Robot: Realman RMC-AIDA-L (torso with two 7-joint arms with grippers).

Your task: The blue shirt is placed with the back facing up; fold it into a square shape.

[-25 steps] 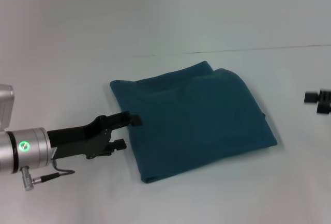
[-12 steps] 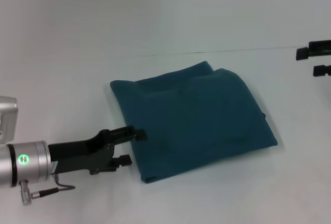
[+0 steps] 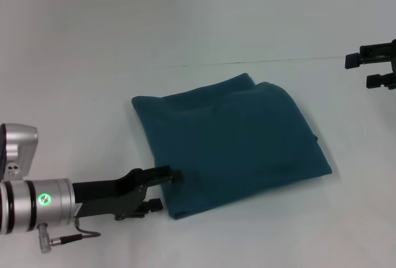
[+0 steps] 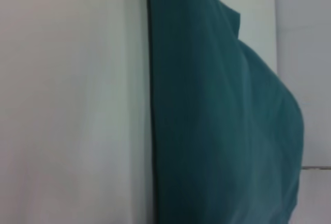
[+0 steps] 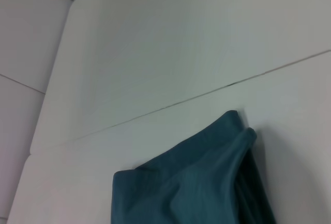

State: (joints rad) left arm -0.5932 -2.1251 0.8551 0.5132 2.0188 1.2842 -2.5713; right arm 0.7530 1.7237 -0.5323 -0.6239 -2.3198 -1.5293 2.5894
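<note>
The blue shirt [image 3: 232, 141] lies on the white bench [image 3: 93, 45], already folded into a rough, slightly skewed square with its plain side up. The left claw [image 3: 165, 187] sits low at the shirt's near-left corner, its fingers parted wide, the upper one resting over the fabric edge and the lower one just outside it. That placement suggests it is set to pinch or nudge this edge, perhaps to square up the fold. The right claw [image 3: 370, 71] hangs well apart from the shirt, over the far-right side of the bench, fingers open and empty, likely kept clear so it does not disturb the folded layers.
</note>
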